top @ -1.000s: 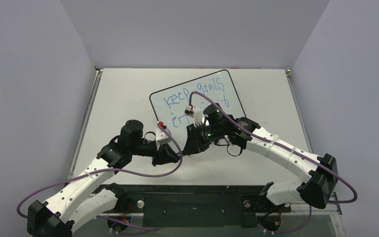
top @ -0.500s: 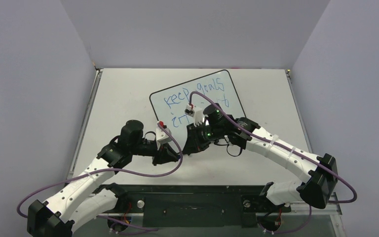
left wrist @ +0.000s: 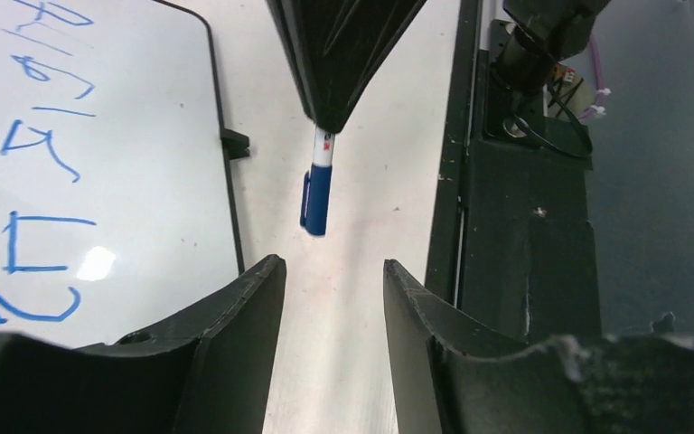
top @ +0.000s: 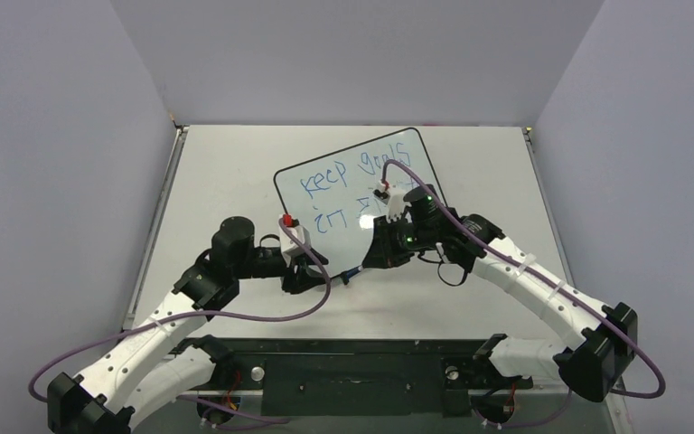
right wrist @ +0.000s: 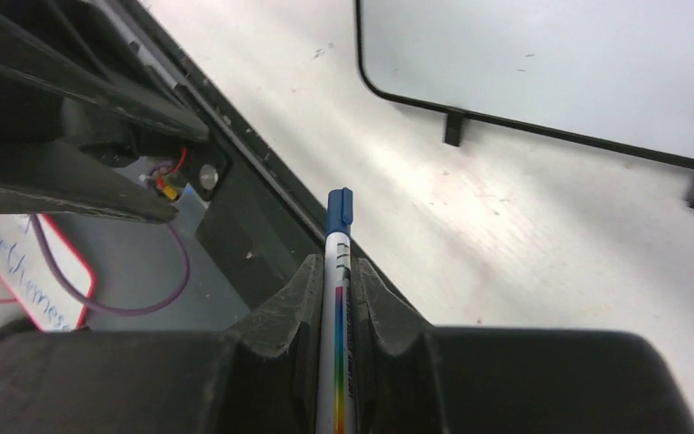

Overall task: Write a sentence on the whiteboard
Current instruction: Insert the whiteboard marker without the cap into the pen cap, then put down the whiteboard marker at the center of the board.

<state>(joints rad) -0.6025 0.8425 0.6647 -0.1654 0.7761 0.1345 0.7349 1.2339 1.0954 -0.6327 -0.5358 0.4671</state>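
- Right tool point(right wrist: 336, 269) clamped tight on capped blue marker point(right wrist: 338, 217)
- Left tool point(left wrist: 330, 280) jaws parted, empty, just short of the marker's capped end
- Whiteboard point(top: 291, 201) flat on surface point(top: 226, 181), frame centre; sentence point(top: 330, 181) looks finished
- Next, likely: lay marker down clear of the lettering

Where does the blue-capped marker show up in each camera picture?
Top external: marker, centre, just below the whiteboard.
Left wrist: marker, upper centre, right of the whiteboard.
Right wrist: marker, bottom centre, clamped in the right end effector.
Shared landmark: the whiteboard's black rim.
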